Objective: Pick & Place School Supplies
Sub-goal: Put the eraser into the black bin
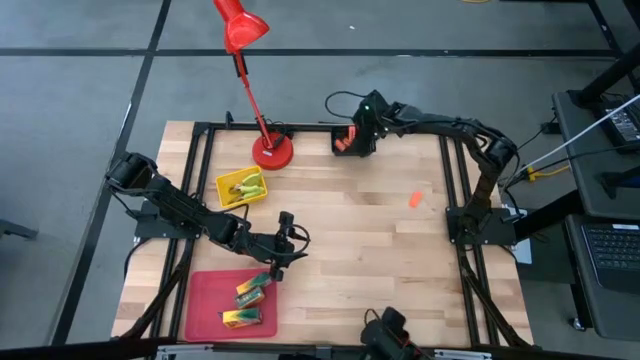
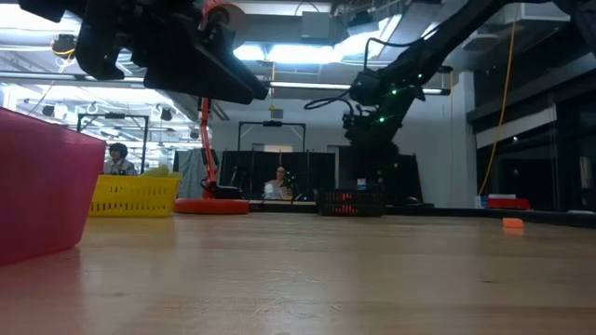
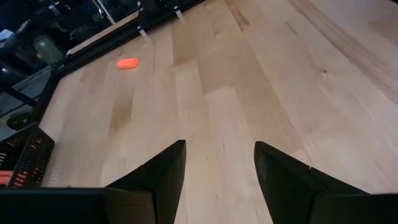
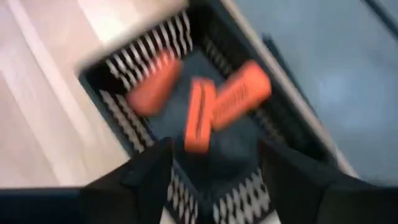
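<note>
Green-and-yellow flat boxes (image 1: 250, 292), three of them, lying in the red tray (image 1: 205, 300) at the table's near left. Yellow-green-handled tools (image 1: 246, 186) in the yellow tray (image 1: 228, 195) beside the red desk lamp (image 1: 270, 150). Three orange pieces (image 4: 199, 102) inside the black tray (image 4: 118, 106) at the far edge; one more orange piece (image 1: 415, 199) lying alone on the wood, right of centre. Left gripper (image 3: 217, 165) near the red tray, fingers spread, holding nothing. Right gripper (image 4: 214, 158) above the black tray, fingers parted, empty.

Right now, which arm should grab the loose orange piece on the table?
Likely right. The right gripper is open over the black tray, on the orange piece's side. The left gripper, open and empty, hangs by the red tray.
</note>
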Robot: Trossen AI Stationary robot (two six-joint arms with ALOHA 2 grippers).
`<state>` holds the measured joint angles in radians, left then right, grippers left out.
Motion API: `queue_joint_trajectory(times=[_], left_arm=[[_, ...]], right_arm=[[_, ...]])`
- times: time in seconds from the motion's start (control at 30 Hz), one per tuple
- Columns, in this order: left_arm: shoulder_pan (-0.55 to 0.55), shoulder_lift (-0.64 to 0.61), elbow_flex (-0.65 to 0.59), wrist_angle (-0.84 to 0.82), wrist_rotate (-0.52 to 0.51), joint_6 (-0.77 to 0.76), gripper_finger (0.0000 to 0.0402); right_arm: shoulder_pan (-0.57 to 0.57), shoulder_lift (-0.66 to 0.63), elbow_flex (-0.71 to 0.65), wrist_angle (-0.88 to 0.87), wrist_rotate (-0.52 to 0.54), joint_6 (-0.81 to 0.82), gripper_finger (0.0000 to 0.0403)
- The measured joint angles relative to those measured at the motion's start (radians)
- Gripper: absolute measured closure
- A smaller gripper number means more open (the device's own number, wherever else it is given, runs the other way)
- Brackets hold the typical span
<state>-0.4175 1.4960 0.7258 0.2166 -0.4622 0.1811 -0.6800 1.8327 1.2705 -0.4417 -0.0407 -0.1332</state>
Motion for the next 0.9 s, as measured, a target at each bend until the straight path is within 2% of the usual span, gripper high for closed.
queue_joint_trajectory(times=[0.07, 0.17, 0.4, 0.57, 0.7, 0.77, 0.9], left_arm=[[-0.001, 0.0, 0.0, -0.004, 0.0, -0.003, 0.0215], [-0.001, 0.0, 0.0, -0.006, 0.0, -0.011, 0.0215], [-0.002, 0.0, 0.0, -0.015, 0.0, -0.021, 0.0215], [-0.011, 0.0, 0.0, -0.033, -0.002, -0.04, 0.0215], [-0.023, 0.0, 0.0, -0.024, -0.023, -0.047, 0.0215], [-0.026, 0.0, 0.0, -0.01, -0.026, -0.047, 0.0215], [-0.026, 0.0, 0.0, 0.006, -0.021, -0.039, 0.0215]], right_arm=[[0.005, -0.014, 0.0, -0.085, 0.037, 0.025, 0.016], [0.036, -0.049, 0.0, -0.244, 0.083, 0.114, 0.0164], [0.233, -0.204, -0.071, -0.563, 0.177, 0.262, 0.0247], [0.399, -0.355, -0.237, -0.582, 0.205, 0.461, 0.0325], [0.454, -0.462, -0.392, -0.563, 0.198, 0.634, 0.039], [0.461, -0.512, -0.454, -0.531, 0.195, 0.697, 0.0393], [0.461, -0.59, -0.561, -0.457, 0.166, 0.819, 0.0349]])
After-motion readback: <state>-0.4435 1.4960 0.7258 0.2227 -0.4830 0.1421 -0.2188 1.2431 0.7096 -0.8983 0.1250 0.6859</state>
